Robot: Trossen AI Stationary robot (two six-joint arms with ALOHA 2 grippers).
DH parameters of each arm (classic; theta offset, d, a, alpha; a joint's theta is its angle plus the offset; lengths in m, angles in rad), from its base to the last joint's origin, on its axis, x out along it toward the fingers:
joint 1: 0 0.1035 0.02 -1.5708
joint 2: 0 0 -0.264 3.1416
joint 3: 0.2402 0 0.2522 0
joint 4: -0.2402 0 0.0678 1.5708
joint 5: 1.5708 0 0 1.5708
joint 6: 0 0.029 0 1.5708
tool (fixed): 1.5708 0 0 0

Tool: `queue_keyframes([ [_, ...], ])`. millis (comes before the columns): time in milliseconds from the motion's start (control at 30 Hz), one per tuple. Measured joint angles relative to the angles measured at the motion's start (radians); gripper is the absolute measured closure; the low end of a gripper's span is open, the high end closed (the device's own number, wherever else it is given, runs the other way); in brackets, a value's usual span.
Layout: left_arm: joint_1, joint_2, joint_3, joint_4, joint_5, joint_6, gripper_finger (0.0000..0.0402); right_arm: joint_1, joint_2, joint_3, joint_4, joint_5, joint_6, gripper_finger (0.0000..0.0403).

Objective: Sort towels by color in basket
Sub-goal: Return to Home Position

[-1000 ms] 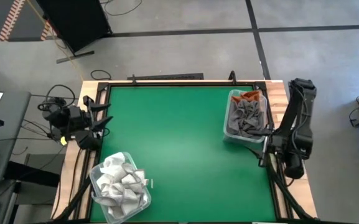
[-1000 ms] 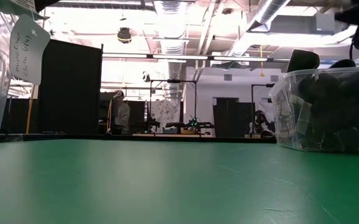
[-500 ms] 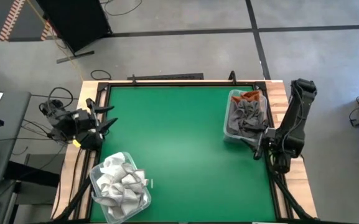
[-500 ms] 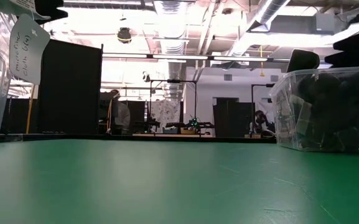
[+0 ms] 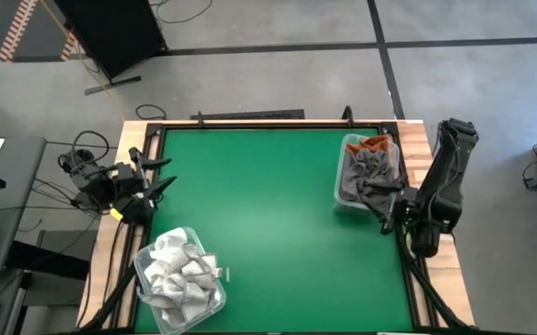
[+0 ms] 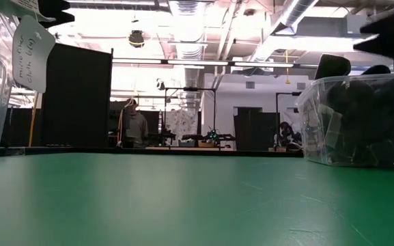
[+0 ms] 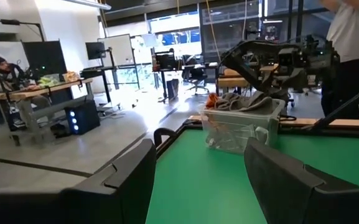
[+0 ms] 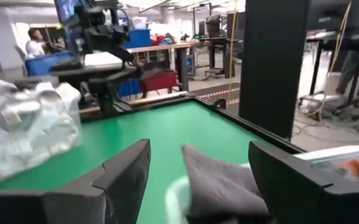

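Green and bare across its middle, the surface [image 5: 268,223] carries only two clear bins, and that bareness suggests why both arms sit at its edges: by my reading nothing is left to pick up, so they are parking. At the surface's near left corner, one bin [image 5: 142,270] holds the white and light grey towels [image 5: 182,265], heaped above its rim, with a paper tag [image 6: 31,44] hanging from it. At the surface's far right side, the other bin [image 5: 340,186] holds the dark grey towels [image 5: 370,172] with a rust-orange towel [image 5: 375,142] at its far end (pale cloths in one bin, dark and coloured in the other, as the sorting asks). The left gripper [image 5: 167,171] hangs over the surface's left edge, pointing inward, its fingers [image 7: 129,180] spread wide on nothing. The right gripper [image 5: 389,209] hangs at the surface's right edge, fingers [image 8: 126,180] a little wider and empty, a grey towel lying beyond them in its bin. Beyond the surface's far edge lies a bright workshop with a black panel [image 6: 77,96], ceiling ducts and a person [image 6: 136,126] standing well back
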Motion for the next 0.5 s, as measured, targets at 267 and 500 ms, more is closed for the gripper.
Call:
queue_keyframes([
  [267, 0.000, 0.000, 0.000, -0.002, -0.001, -0.014, 0.0168, 0.105, 0.021, 0.103, 0.220, 0.004, -0.208, 0.0101],
  [500, 0.000, 0.000, 0.000, -0.003, -0.001, -0.014, 0.0168, 0.205, 0.021, 0.116, 0.444, 0.003, -0.337, 0.0101],
])
